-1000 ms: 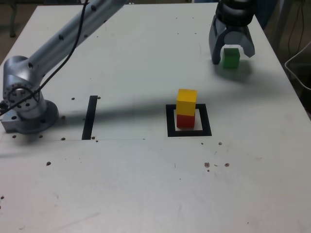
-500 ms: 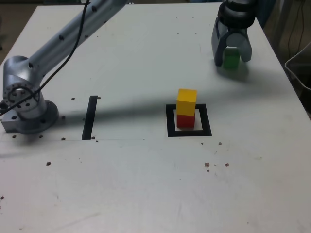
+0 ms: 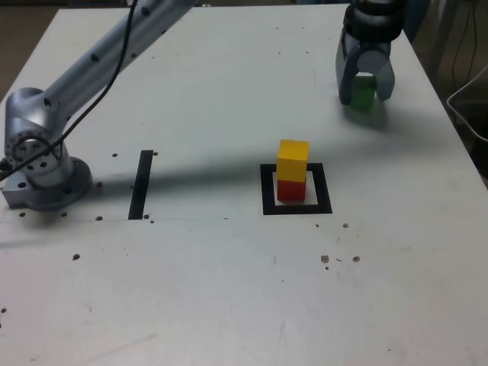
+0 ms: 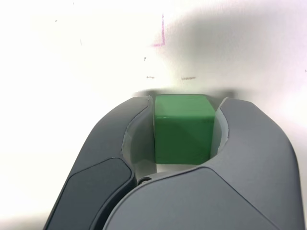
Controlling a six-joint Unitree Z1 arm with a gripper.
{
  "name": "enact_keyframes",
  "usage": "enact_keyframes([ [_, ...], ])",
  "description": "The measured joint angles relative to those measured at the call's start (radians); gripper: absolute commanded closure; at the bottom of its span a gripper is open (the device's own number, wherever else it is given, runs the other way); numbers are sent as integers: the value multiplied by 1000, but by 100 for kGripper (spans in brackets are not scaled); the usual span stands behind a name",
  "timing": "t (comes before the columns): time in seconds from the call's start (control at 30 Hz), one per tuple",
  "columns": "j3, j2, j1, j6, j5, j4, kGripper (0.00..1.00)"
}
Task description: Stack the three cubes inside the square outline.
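My gripper stands at the far right of the table in the exterior view, shut on the green cube. In the wrist view the green cube sits squeezed between both grey fingers, and my gripper touches it on two sides. It rests on or just over the table. The yellow cube sits on the red cube inside the square outline, well apart from the gripper and nearer the table's front.
The arm's grey base stands at the exterior view's left, its link reaching across the back. A narrow black strip lies beside the base. The table's right edge runs close to the gripper.
The fingers have closed in from wide open until they press on the green cube. The gripper shifted slightly downwards. The two-cube stack has not moved.
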Motion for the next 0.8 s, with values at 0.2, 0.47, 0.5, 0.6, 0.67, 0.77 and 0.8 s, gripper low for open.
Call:
enact_keyframes([
  [0.2,50,-76,-2,9,3,20,80],
  [0.47,184,-233,-32,14,24,38,80],
  [0.5,209,-259,-39,12,31,36,80],
  [0.6,278,-329,-66,-9,44,30,80],
  [0.67,303,-361,-81,-18,46,29,80],
  [0.77,375,-401,-107,-50,45,27,80],
  [0.8,394,-414,-120,-60,43,26,80],
])
